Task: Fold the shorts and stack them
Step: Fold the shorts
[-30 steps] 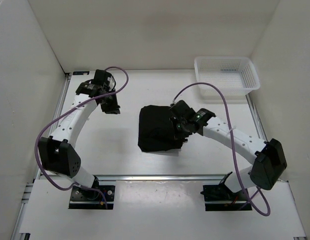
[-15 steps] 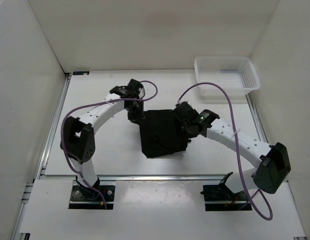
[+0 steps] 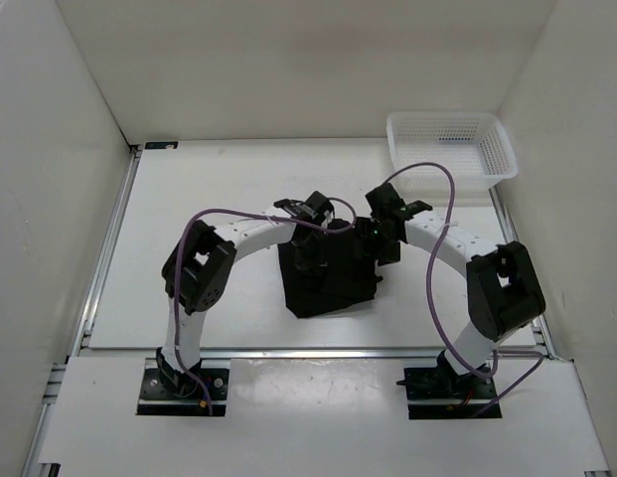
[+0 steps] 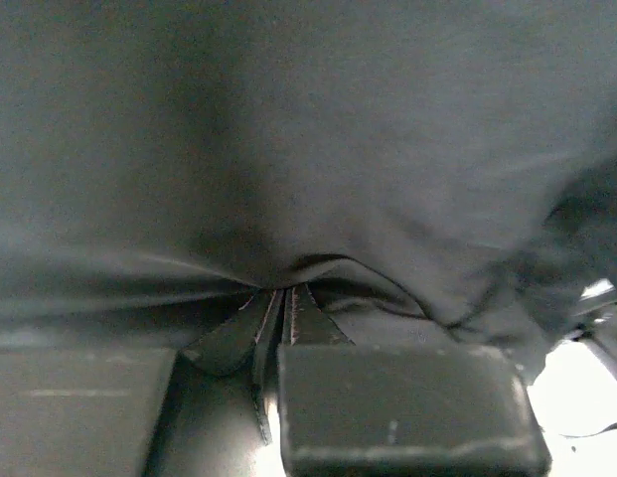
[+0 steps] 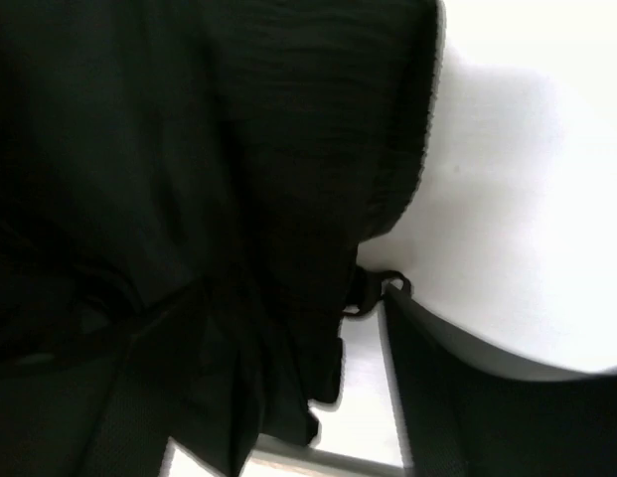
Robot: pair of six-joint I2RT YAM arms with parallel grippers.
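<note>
Checking both pinches comes first at this step. The shorts point(image 3: 328, 283) lie as a compact black bundle on the table point(image 3: 209, 199), well apart from the white mesh basket point(image 3: 457, 175), on its near-left side. The left gripper point(image 3: 310, 248) sits at the bundle's far edge, on the end away from the basket. Its wrist view shows cloth drawn into a pleat between the fingers point(image 4: 407, 407), so it is clenched on the shorts. The right gripper point(image 3: 380, 243) sits at the end of that edge nearer the basket. Its wrist view shows both fingers spread open, with the edge of the cloth between them, so it has no hold yet.

Assessment: a further fold appears to be in hand. Recommended practice:
- Confirm the right pinch takes every layer.
- Raise both ends level and together.
- Keep the edge taut.
- Carry it away from the basket without dragging the lower layers.
</note>
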